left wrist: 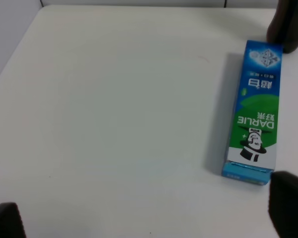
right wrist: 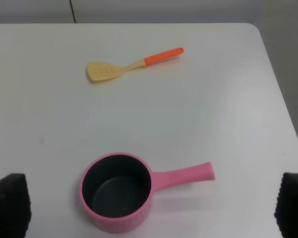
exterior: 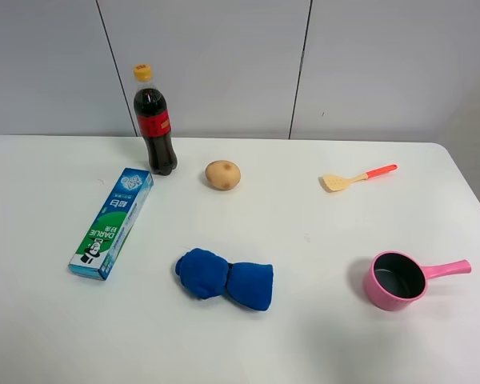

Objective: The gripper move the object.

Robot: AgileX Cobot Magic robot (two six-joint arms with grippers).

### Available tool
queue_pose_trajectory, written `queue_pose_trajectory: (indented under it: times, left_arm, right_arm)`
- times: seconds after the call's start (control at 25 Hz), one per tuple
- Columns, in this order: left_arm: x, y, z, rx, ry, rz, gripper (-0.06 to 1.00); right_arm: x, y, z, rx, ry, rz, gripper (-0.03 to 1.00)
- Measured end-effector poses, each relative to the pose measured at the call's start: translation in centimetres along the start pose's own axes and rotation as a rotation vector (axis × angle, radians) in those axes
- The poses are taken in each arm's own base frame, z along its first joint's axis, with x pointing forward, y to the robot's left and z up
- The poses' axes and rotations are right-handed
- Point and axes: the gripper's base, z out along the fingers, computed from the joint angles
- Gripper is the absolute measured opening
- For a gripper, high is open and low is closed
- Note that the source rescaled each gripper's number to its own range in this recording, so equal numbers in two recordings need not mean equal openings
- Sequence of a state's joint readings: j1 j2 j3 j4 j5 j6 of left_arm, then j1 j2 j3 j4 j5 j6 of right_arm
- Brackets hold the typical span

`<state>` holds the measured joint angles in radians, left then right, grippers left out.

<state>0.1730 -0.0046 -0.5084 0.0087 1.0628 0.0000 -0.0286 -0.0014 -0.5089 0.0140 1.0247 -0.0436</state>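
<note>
Left wrist view puts the upright bottle [left wrist: 288, 25] ahead of the left gripper [left wrist: 149, 218], beyond the box [left wrist: 253, 111] on the worktop [left wrist: 114, 99], nearer this arm, both arms' fingers [left wrist: 288, 198] wide apart, empty.

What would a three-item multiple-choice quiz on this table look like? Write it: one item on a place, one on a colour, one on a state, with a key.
1. What lies nearest the cola bottle?
A. the toothpaste box
B. the pink pot
C. the spatula

2. What colour is the spatula's handle?
A. green
B. orange
C. black

3. How is the bottle standing?
A. on its side
B. upright with its yellow cap on
C. upright with no cap

Key: 1 A, the box's far end lies just beside the bottle's base; 2 B, the handle is orange and the blade pale yellow; 3 B, it stands upright near the table's far edge, capped.
</note>
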Motion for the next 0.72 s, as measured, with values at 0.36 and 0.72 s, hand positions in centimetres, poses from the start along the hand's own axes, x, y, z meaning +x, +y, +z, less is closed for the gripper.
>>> queue_pose_trajectory:
  times: [0.36,0.72]
  left_arm:
    - [0.0,0.0,0.0,0.0,0.0,0.0,1.0]
    - [0.0,0.0,0.0,0.0,0.0,0.0,1.0]
  right_arm:
    - [0.86,-0.08,0.54,0.011,0.062,0.011,1.0]
    - [0.86,-0.37,0.53,0.043,0.062,0.032,1.0]
